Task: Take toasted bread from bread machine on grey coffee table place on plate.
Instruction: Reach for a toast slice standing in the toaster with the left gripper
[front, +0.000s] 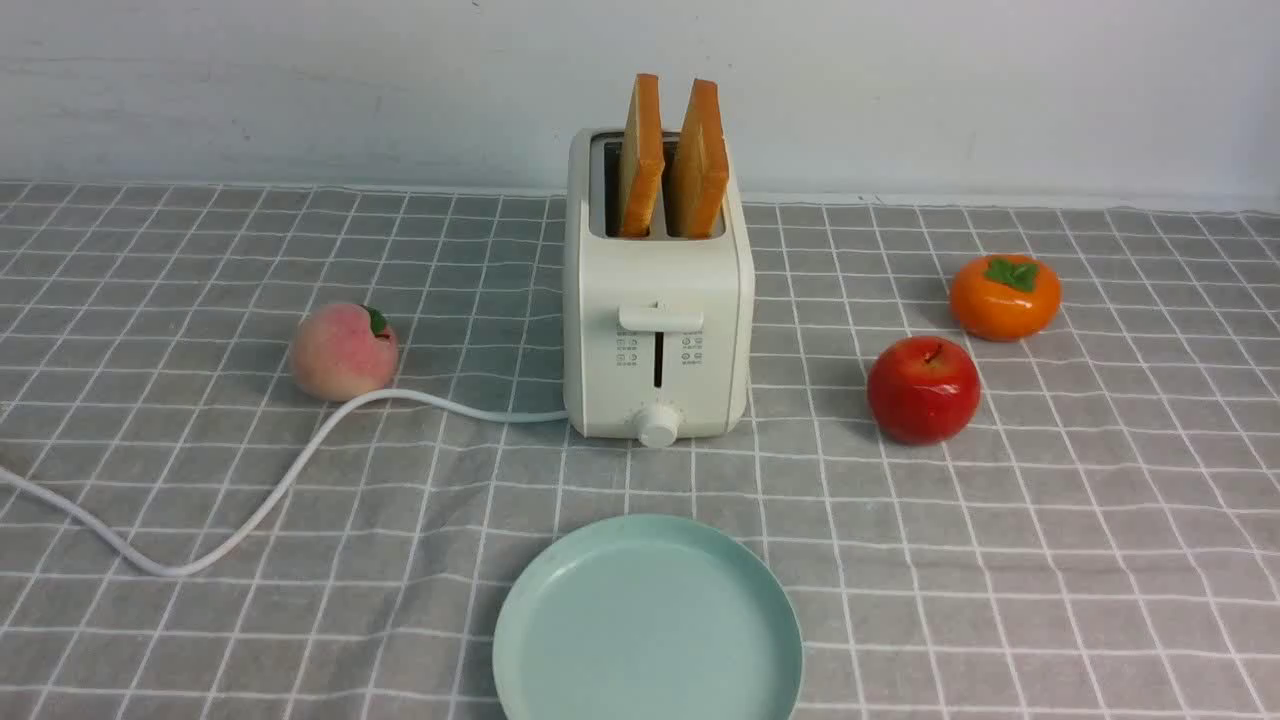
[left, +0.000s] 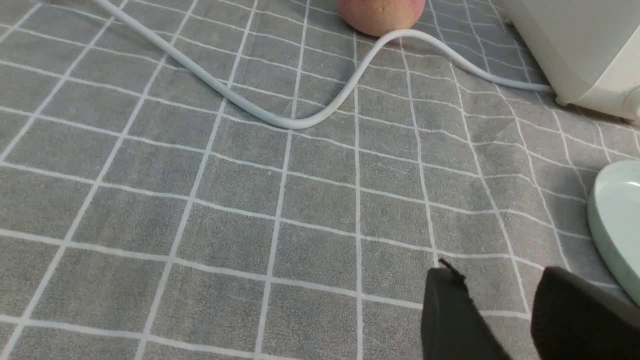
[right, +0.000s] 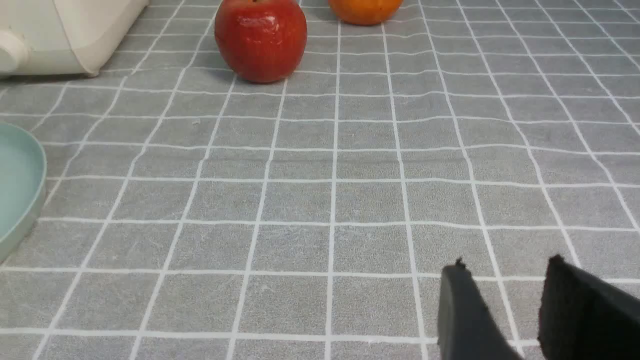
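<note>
toast (front: 641, 160) stands proud of the toaster (front: 655, 330) for gripping, plate (front: 648, 625) ready at six o'clock; left fingers (left: 450, 320) and right fingers (right: 470, 320) sit part-open, empty.

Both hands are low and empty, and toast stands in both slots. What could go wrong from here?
1. The slices of toasted bread stand close together in the bread machine, so gripping one may drag or jam the other.
2. The cord loops across the cloth on the left, where the left hand could snag it.
3. The apple sits beside the machine, and the right hand might knock it rolling.
</note>
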